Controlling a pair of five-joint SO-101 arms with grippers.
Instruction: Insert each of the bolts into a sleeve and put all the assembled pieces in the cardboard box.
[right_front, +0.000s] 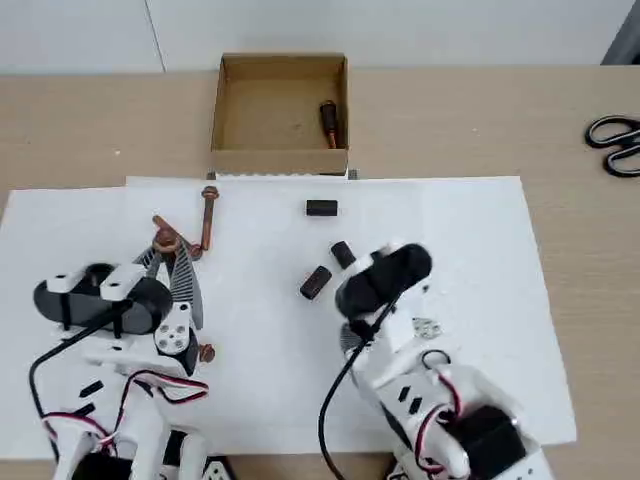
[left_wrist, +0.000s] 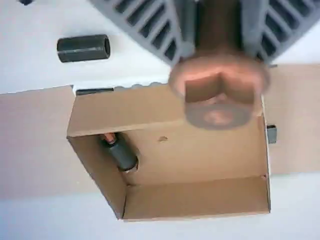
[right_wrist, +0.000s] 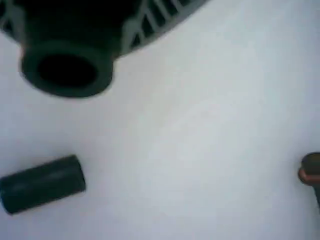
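Two arms stand ready to pair parts above the white sheet (right_front: 480, 230) on the surface. The left gripper (right_front: 168, 243) has its fingers (left_wrist: 142, 20) clamped on a copper bolt (left_wrist: 217, 95), and the right gripper (right_wrist: 75, 35) is closed around a black sleeve (right_wrist: 65, 75) with its bore showing. Insertion looks to be the step in hand. The next move calls for bringing the two arms together and lining shank with bore. Beyond the sheet, the cardboard box (right_front: 228, 110) holds one assembled piece (right_front: 328, 123) lying by a side wall. A second bolt (right_front: 208, 215) and a loose sleeve (right_front: 321, 208) lie on the sheet just short of the box.
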